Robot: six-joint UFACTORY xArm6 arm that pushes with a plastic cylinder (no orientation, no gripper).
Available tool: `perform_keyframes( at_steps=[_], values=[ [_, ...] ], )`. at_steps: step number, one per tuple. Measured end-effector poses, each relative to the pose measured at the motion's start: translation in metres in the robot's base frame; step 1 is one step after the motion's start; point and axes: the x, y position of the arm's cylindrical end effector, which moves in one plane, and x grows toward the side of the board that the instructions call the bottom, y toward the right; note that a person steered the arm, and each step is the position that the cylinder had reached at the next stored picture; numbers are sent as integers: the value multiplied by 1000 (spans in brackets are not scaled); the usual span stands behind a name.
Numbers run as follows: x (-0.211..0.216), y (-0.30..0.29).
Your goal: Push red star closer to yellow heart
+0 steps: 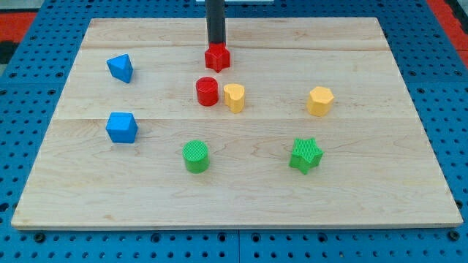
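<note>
Rod comes straight down from the view's top, near centre. My tip (216, 46) sits right at the top edge of the red star (217, 57), touching it or just shy of it; can't tell which from this angle. It's a bare rod, no jaws, so nothing to spread, press together or pinch.

Red star is on the upper middle of the wooden board (365, 190), directly below the rod. Yellow heart (234, 96) is below the star and slightly to the view's right, near but with a clear gap between them. Red cylinder (207, 91) stands just beside the heart on its left, almost touching it, and sits below the star, a bit to the view's left.

Other blocks:
- Yellow block (319, 101), looks roughly hexagonal, off to the view's right, about level with the heart, well apart from it.
- Blue block (120, 68), angular shape, upper left.
- Second blue block (121, 127), chunky and many-sided, below the first on the left side.
- Green cylinder (195, 156), lower middle, below the red cylinder.
- Green star (306, 155), lower right, below the yellow hexagonal block.

All blocks lie flat on the board, none stacked. Board rests on a blue perforated base (29, 241).
</note>
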Motion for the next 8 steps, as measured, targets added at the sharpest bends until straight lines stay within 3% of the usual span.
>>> perform_keyframes(
  at_steps=[1, 3, 4, 5, 7, 8],
  values=[
    [8, -1],
    [17, -67],
    [49, -52],
    [53, -35],
    [10, -56],
    [10, -25]
  ],
)
